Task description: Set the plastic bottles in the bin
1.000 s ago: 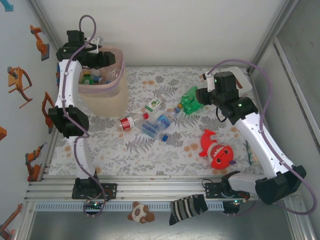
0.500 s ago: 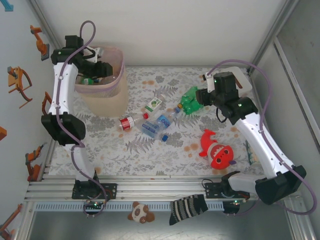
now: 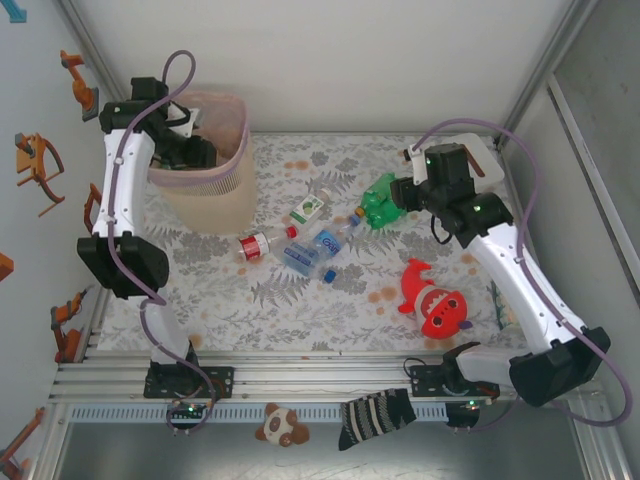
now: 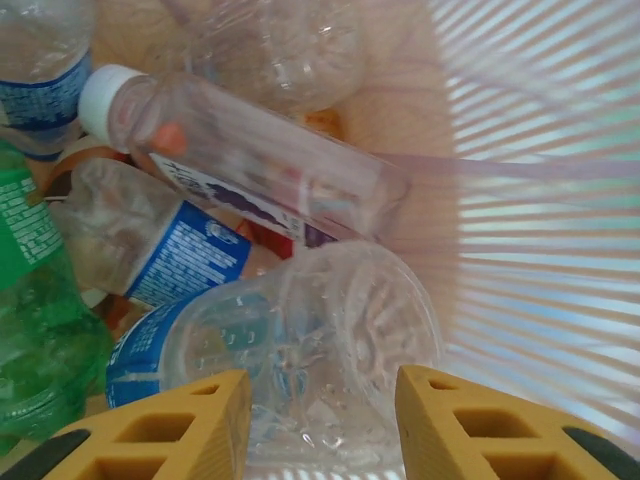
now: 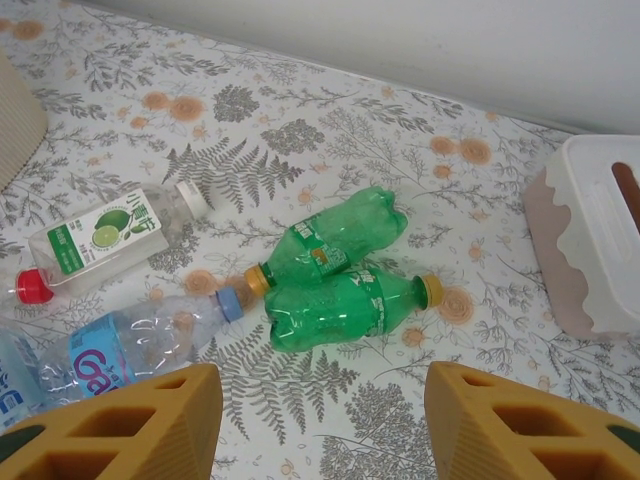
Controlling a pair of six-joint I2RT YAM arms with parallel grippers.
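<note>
Left gripper (image 4: 322,415) partly open, empty, over bin (image 4: 520,230); several bottles (image 4: 250,165) beneath. Right gripper (image 5: 320,410) partly open, empty; green bottles (image 5: 345,305) just ahead, others leftward. Roughly half done.

The left arm (image 3: 115,190) and right arm (image 3: 520,270) wear glossy white shells between black joint housings, each trailed by a looping lilac cable (image 3: 180,65). Their pincer fingers (image 4: 165,440) are mustard-yellow blocks (moulded with open cells), dark toward the base.

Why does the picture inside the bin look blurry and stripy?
Left wrist view: the bottles sit very close to the camera, so they blur, and light through the bin wall makes bright stripes. Right wrist view: the green bottles look sharp, with soft shadows.
</note>
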